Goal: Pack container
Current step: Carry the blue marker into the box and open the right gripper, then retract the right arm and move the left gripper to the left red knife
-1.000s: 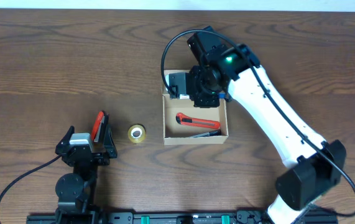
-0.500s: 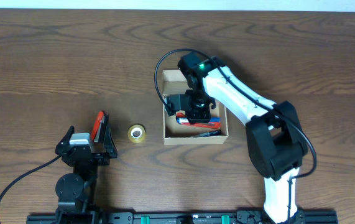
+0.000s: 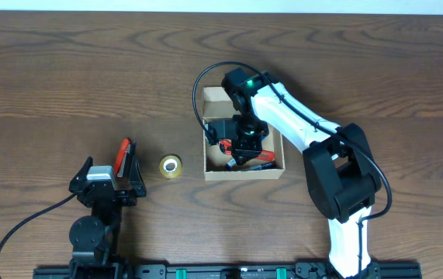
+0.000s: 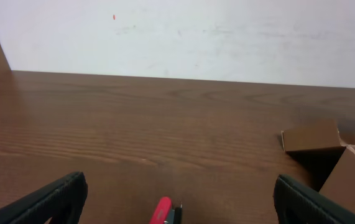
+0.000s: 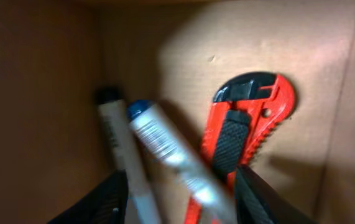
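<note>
Here, the left gripper sits spread wide at the near left of the table, with a yellow tape roll near it. Further right lies the container, flap open on its far side. The right gripper reaches straight down into it, jaws apart over a red box cutter and two pens, seemingly gripping neither. The right arm is plainly nearer.

Small, plain tan cardboard box stood open near the middle of the table, its hinged flap folded back at the far side.
</note>
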